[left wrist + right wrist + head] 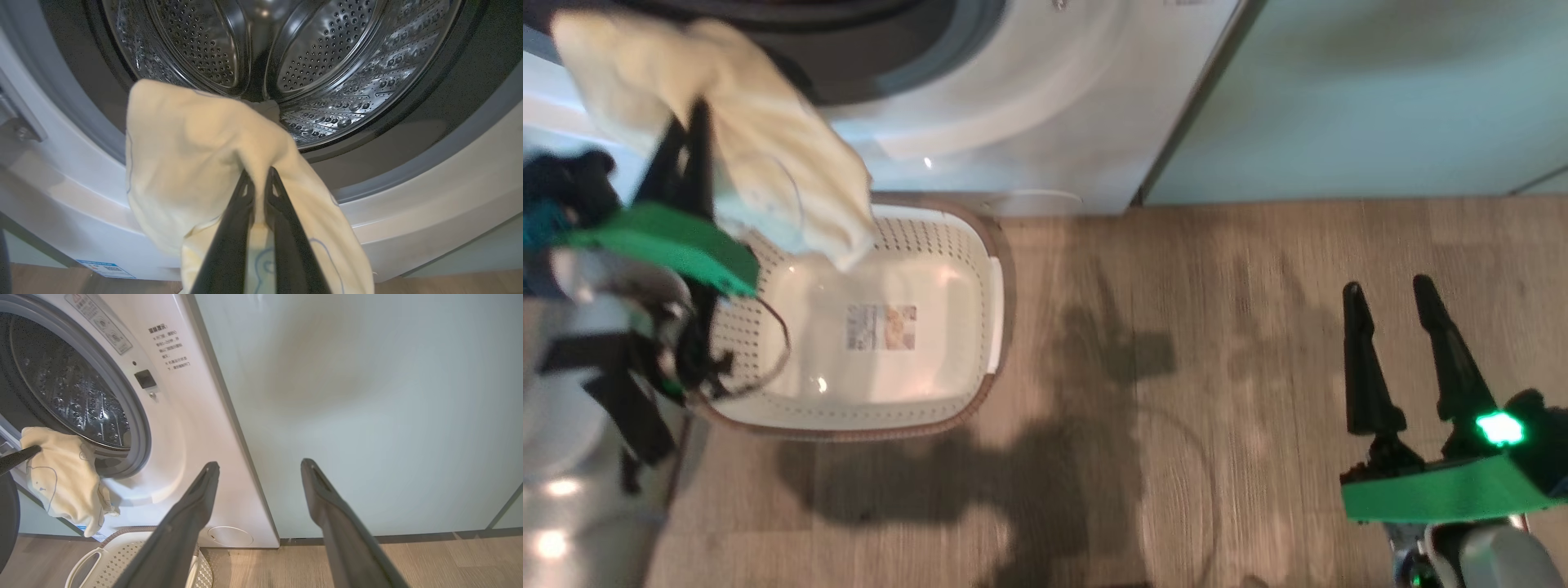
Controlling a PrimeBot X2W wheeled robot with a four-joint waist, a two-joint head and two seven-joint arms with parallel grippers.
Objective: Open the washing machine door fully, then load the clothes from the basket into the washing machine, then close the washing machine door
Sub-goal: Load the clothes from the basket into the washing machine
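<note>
Fingers of your left gripper [258, 173] pinch the pale yellow garment [184, 155] at the lower rim of the washing machine [429, 196]; the drum [327, 61] lies straight ahead. Your right gripper [1387, 283] stands spread, empty, well apart.

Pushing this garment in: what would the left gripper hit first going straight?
Probably the steel drum: the left gripper, shut on the clothes, points into the open washing machine. Depth unclear.

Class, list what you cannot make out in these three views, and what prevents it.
The basket label, head view: blurred, unreadable.
The basket, left side, head view: behind the left arm.
The drum, lower front, left wrist view: behind the pale yellow garment in the left gripper.
The washing machine opening, head view: cut by top edge.
</note>
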